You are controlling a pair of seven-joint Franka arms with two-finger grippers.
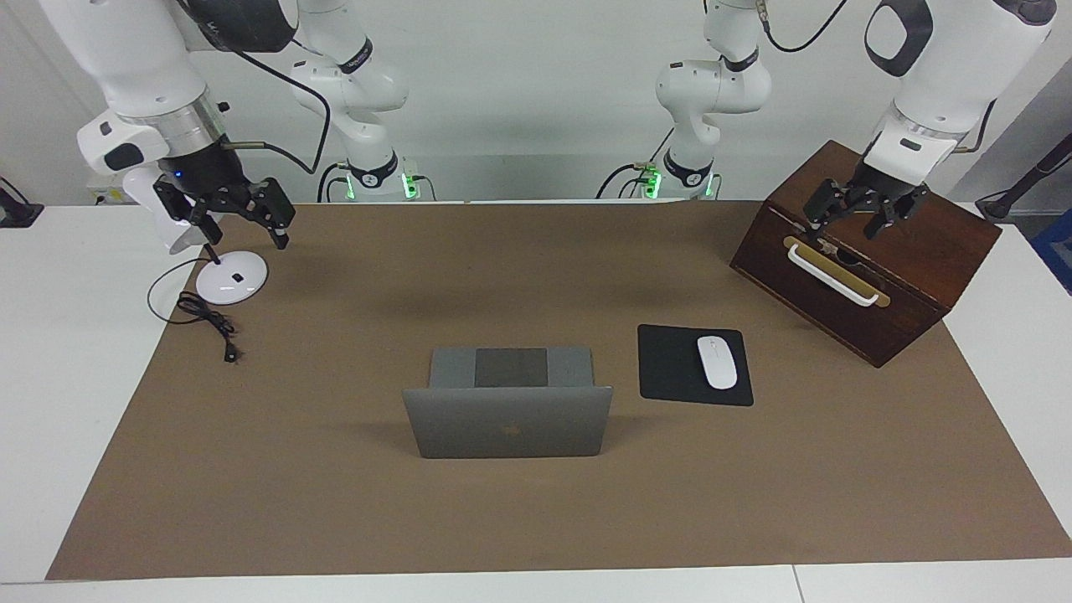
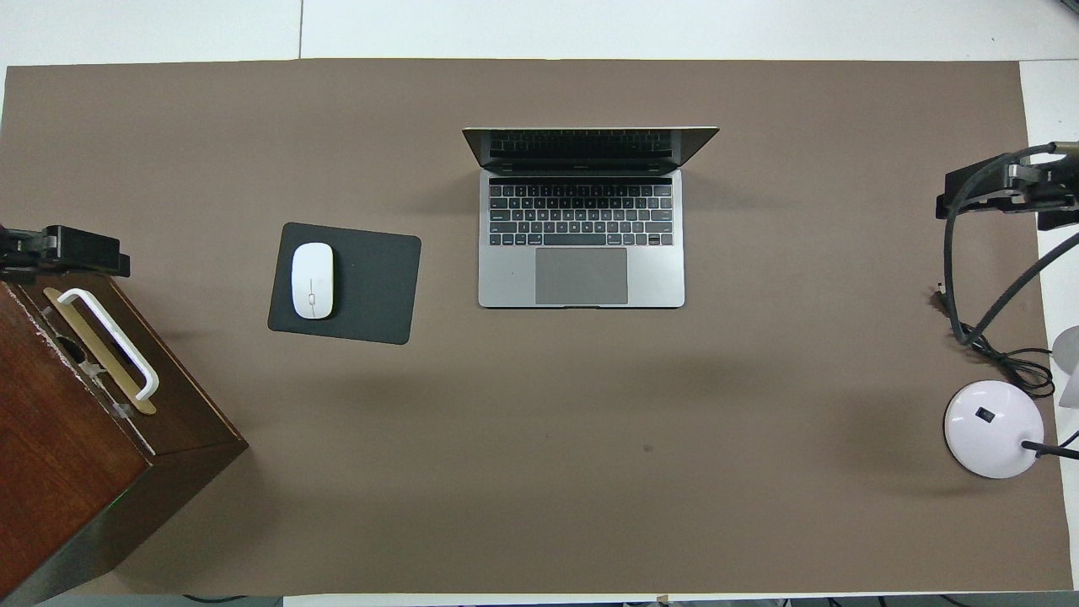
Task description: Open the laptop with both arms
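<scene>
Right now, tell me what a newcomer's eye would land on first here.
First, the open laptop in the middle of the brown mat, lid raised and keyboard facing the robots. Beside it, toward the left arm's end, a white mouse lies on a black mouse pad. Then the two ends: the left gripper hangs with open jaws over the wooden box, the right gripper likewise over the mat's right side.

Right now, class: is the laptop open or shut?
Open. The laptop's lid stands up from its base, and the overhead view shows keyboard and trackpad.
</scene>
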